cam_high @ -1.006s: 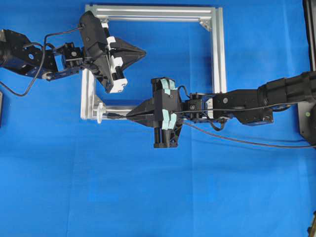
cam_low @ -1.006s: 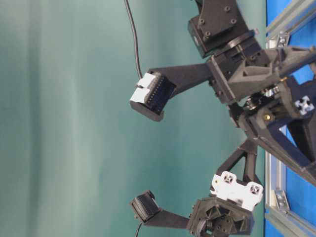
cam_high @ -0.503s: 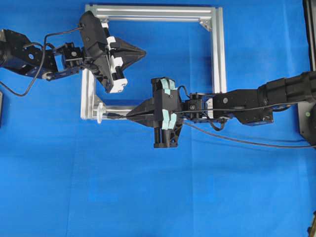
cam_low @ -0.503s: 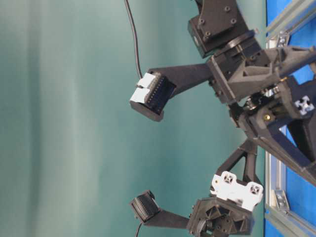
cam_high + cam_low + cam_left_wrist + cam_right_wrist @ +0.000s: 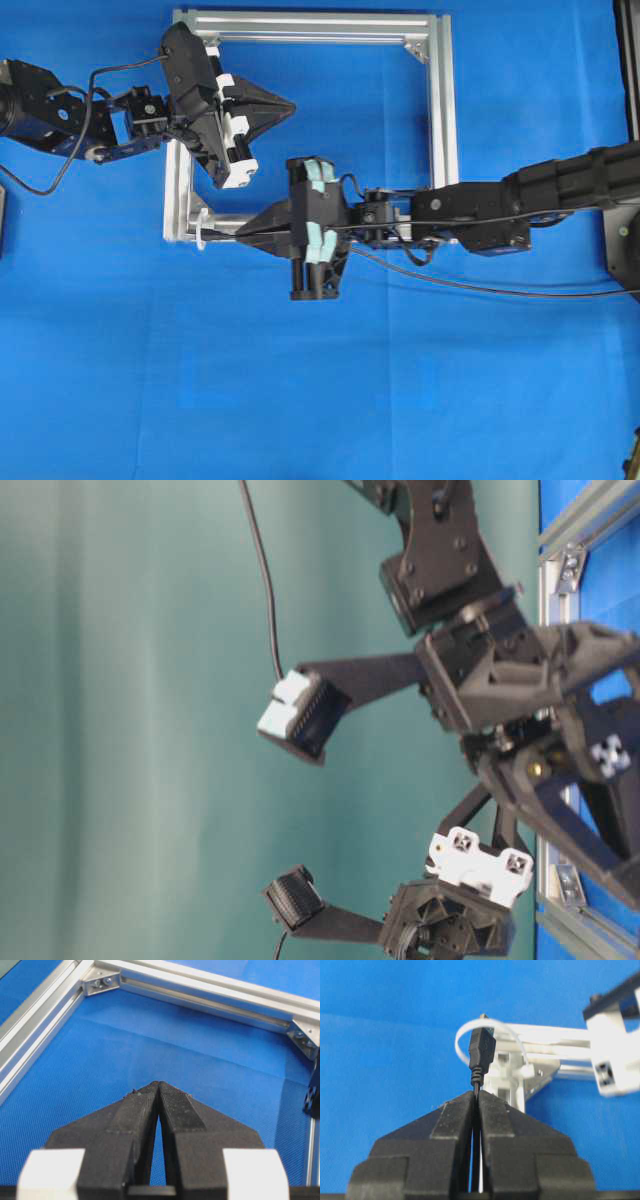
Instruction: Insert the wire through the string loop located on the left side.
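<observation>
The wire (image 5: 470,286) is a thin black cable, and my right gripper (image 5: 240,228) is shut on it just behind its dark plug (image 5: 482,1050). In the right wrist view the plug stands straight out from the fingertips, its tip inside the outline of the white string loop (image 5: 460,1031). Whether it has passed through, I cannot tell. From overhead, the loop (image 5: 203,226) sits at the frame's lower left corner, right at the plug's end. My left gripper (image 5: 292,103) hovers shut and empty over the inside of the frame, up and to the right of the loop (image 5: 159,1084).
The square silver aluminium frame (image 5: 441,120) lies on the blue cloth, with metal corner brackets (image 5: 101,982). My left arm crosses the frame's left rail, and the right arm stretches over its lower rail. Dark equipment (image 5: 625,240) stands at the right edge.
My right gripper has slid left along the lower rail with the wire, bringing the plug up to the string loop. The left arm has stayed still.
</observation>
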Robot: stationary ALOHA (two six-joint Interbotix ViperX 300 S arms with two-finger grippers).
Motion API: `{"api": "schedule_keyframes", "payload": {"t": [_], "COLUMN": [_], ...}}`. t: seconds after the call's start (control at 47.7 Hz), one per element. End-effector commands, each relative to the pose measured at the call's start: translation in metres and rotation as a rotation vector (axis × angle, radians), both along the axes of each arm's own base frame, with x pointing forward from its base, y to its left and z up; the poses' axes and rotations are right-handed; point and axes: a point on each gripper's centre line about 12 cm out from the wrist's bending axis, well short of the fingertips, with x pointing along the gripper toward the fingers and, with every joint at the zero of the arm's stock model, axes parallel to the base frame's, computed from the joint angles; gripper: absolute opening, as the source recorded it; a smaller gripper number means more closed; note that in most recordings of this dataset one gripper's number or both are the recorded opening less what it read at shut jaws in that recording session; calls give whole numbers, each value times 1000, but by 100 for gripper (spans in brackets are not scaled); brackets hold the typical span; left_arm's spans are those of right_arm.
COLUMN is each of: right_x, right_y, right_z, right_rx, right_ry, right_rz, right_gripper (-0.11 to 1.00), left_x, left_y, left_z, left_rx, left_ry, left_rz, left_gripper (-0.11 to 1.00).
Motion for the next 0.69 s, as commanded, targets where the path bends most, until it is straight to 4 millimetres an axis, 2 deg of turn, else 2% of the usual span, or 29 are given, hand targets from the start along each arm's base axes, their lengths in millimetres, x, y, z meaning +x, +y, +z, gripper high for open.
{"api": "schedule_keyframes", "payload": {"t": [0.0,0.314,0.67], "right_x": [12,31,33], "right_y": [-3,-4,-4], "right_z": [16,17,16], "right_rx": [-1,-4,-7], "right_ry": [-40,-58,-60], "right_rz": [-6,-7,-6], "right_gripper": [0,0,0], "left_x": [4,3,3], "left_y": [0,-1,0], "left_z": [15,15,15], "left_rx": [14,13,12], "left_ry": [-44,-43,-44], "left_rz": [-5,-5,-3], "left_gripper": [0,0,0]}}
